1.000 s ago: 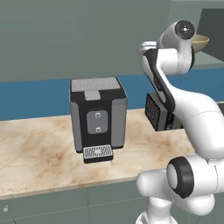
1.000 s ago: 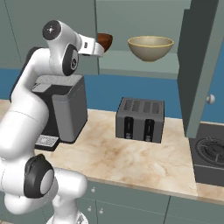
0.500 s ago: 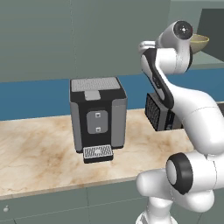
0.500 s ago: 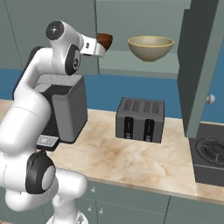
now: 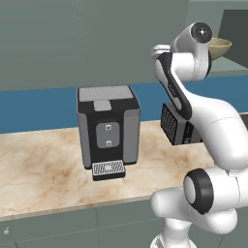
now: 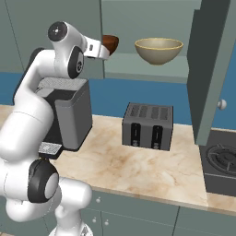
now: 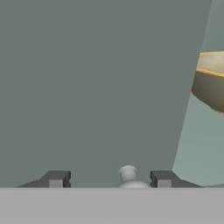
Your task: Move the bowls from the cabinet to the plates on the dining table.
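Placement is unchanged since the earlier pictures: the arm is still raised to the cabinet (image 6: 208,69), its claw (image 7: 109,179) released, tips apart either side of a small grey knob (image 7: 127,173). Two bowls sit on the cabinet shelf (image 6: 138,70), the brown bowl (image 6: 112,42) left by the claw, the olive bowl (image 6: 158,50) right. One coffee machine (image 5: 109,128) and one toaster (image 6: 147,125) stand on the bench (image 6: 138,168).

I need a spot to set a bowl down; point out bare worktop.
Free: worktop between toaster and its front edge, and left of the coffee machine. Crowded: the gap between coffee machine and toaster, where the arm stands.
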